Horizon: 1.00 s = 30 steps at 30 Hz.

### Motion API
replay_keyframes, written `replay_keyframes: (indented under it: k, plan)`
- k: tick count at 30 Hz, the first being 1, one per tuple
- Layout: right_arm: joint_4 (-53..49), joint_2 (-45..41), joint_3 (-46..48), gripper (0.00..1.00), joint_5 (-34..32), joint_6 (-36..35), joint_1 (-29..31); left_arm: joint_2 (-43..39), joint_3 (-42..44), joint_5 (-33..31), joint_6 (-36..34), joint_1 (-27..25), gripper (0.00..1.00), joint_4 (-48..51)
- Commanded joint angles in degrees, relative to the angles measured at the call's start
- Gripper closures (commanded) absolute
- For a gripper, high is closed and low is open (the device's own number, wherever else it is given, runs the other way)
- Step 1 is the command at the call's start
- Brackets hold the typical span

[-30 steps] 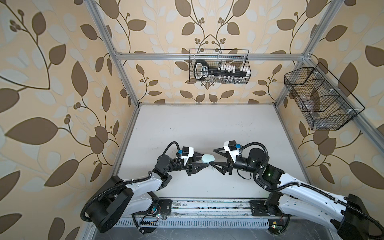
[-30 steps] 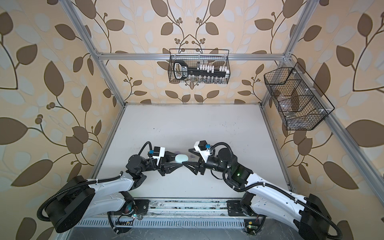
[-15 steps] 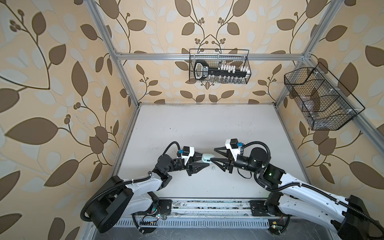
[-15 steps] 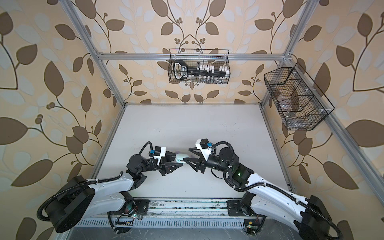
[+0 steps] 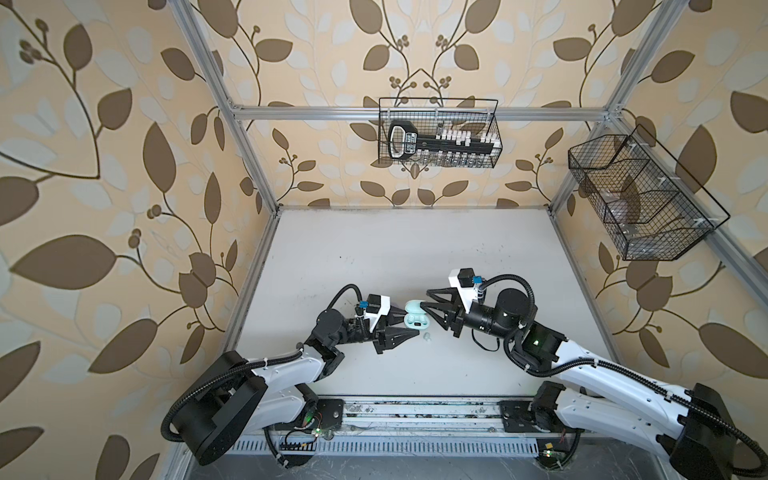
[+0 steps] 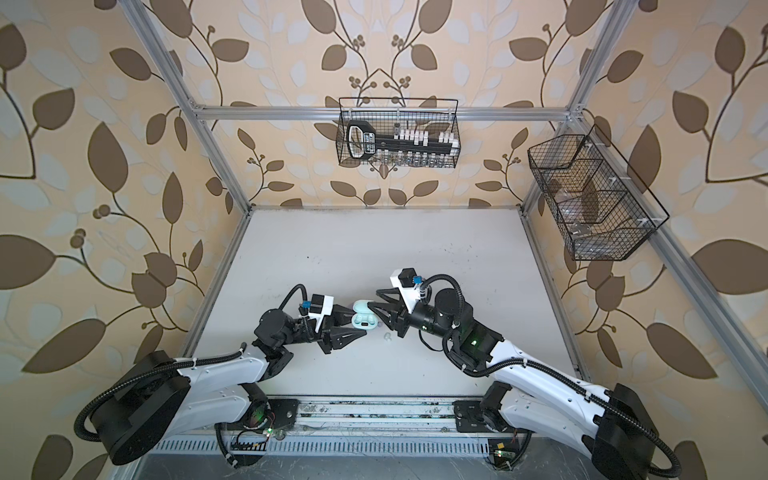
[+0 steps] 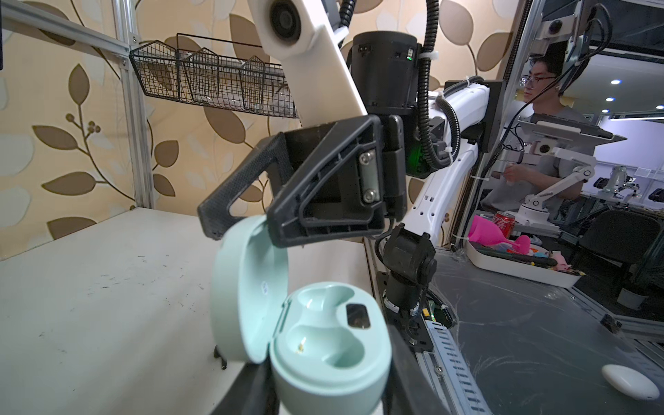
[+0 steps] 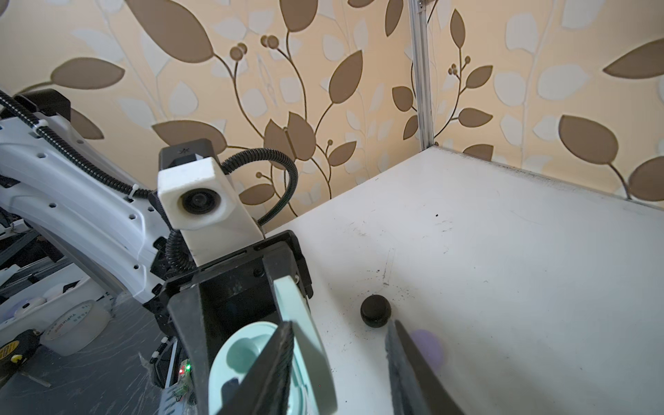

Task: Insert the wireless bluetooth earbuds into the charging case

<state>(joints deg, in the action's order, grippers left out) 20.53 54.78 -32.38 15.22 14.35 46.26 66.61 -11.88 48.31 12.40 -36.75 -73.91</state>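
Observation:
My left gripper [image 7: 330, 388] is shut on the body of the mint charging case [image 7: 330, 345], held just above the table in both top views [image 5: 415, 321] [image 6: 362, 322]. Its lid [image 7: 248, 287] stands open, and both earbud wells are empty. My right gripper [image 8: 339, 323] is open, with the lid [image 8: 301, 323] between its fingers and against one of them. A pale earbud [image 5: 427, 337] lies on the table just in front of the case. A small black round thing [image 8: 375, 310] and a blurred lavender one [image 8: 425, 346] lie beyond the lid.
The white table [image 5: 415, 249] is walled at the back and both sides. A wire basket [image 5: 438, 133] hangs on the back wall, and another [image 5: 640, 199] on the right wall. A white oval case [image 7: 625, 381] lies on the dark bench outside the frame.
My right gripper has moved toward the back of the table and its jaws have narrowed. The lid, shut a second ago, now stands open. The left gripper has kept its hold.

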Motion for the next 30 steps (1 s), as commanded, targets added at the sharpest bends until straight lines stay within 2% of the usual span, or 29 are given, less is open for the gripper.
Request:
replay_keyframes:
  k: [1,5,15,22,30]
  plan:
    - [-3.05,0.41,-0.75,0.52,-3.0,0.2,-0.19,-0.64,-0.26,1.97,-1.16,-0.86,1.0,-7.48]
    - [-3.49,0.06,-0.81,0.43,-3.39,0.87,-0.5,0.2,-0.45,-0.56,-1.66,-0.89,1.0,-5.86]
    - [-4.57,-1.94,-0.92,0.29,-2.75,1.58,-1.1,2.69,-0.96,-2.85,-2.21,-0.87,1.0,-4.17]
    - [-5.39,-4.93,-0.39,0.25,-2.89,1.57,-1.23,5.84,-1.48,-4.28,-0.67,-0.78,1.0,-5.66]
    - [-5.31,-4.36,-0.32,0.22,-2.22,1.17,-1.25,5.83,-1.39,-3.93,-0.08,-0.69,1.0,-6.5]
